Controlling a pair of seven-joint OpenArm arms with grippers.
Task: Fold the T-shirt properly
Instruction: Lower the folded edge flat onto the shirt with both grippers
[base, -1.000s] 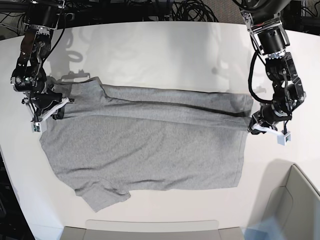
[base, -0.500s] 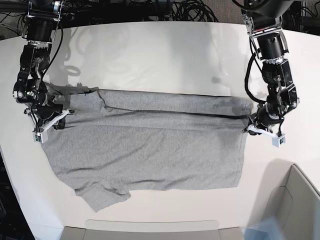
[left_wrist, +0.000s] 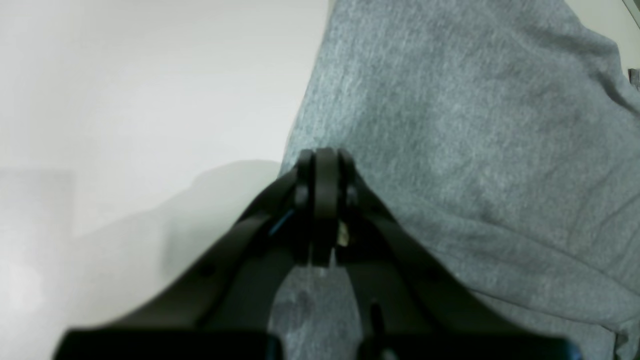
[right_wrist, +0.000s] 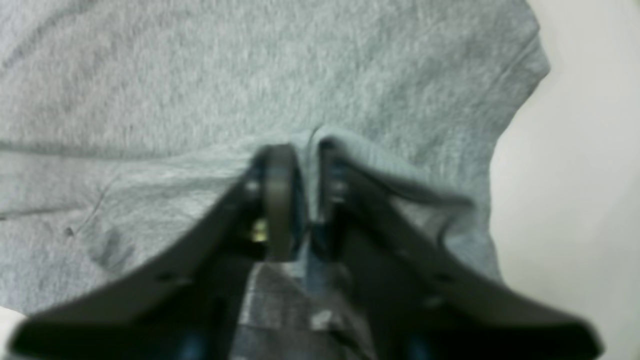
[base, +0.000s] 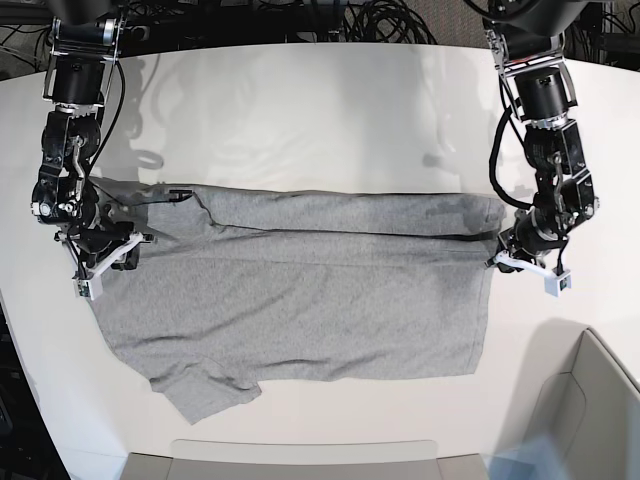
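The fold runs lengthwise, and the grey T-shirt (base: 300, 290) lies spread across the white table (base: 320, 120), its far long edge doubled toward me, one sleeve near-left. My left gripper (left_wrist: 325, 165) is pressed shut at the hem edge; whether cloth sits in it, I cannot tell. My right gripper (right_wrist: 305, 160) stands slightly parted, a ridge of fabric between its jaws. No lettering or label shows.
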